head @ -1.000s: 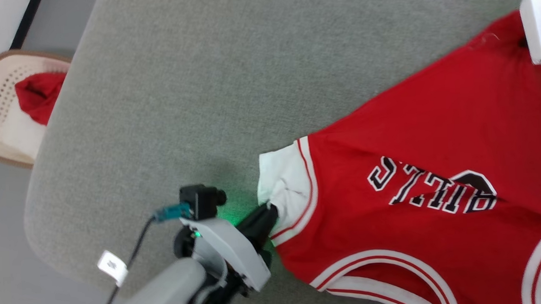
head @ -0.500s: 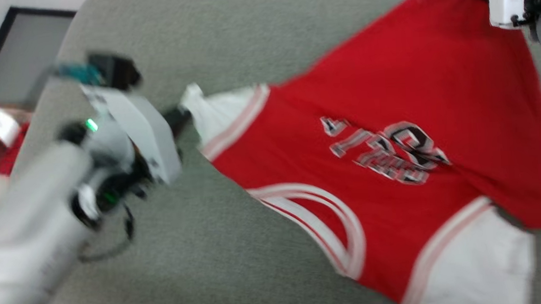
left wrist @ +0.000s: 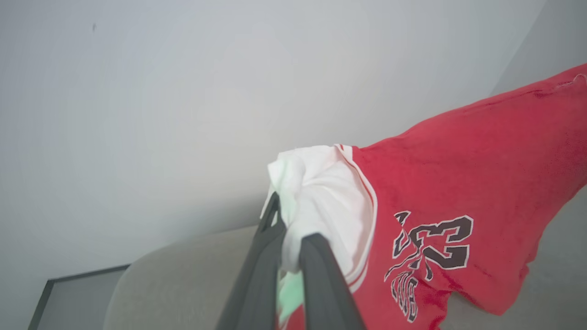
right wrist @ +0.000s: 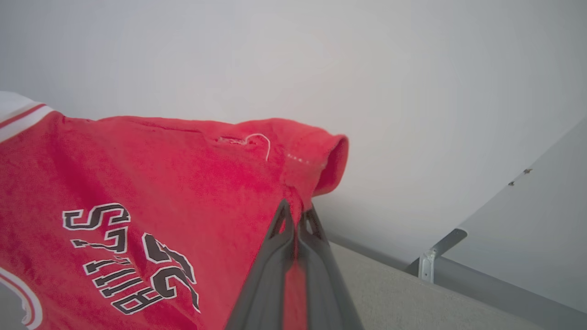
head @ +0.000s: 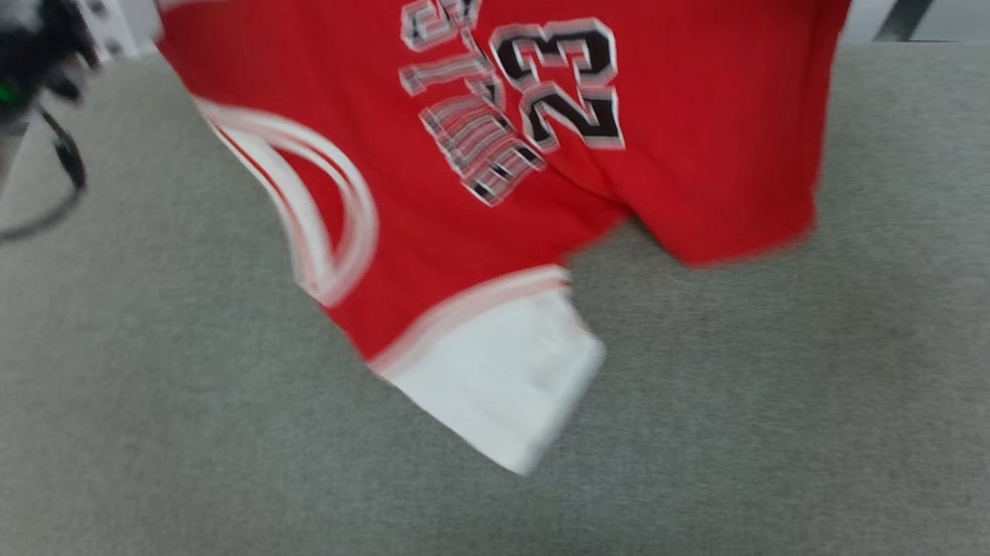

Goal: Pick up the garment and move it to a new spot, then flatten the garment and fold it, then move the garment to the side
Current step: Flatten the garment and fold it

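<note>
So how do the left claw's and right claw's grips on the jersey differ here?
The left claw pinches a bunched white sleeve; the right claw pinches a plain red corner. The left claw stands slightly parted around thick cloth; the right claw closes nearly flat on a thin fold. Both are shut on the jersey, holding it up between them.

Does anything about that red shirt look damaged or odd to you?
Yes: a loose white thread curls out of the edge of the jersey, close to where the right tool pinches it. The seam there looks frayed.
</note>
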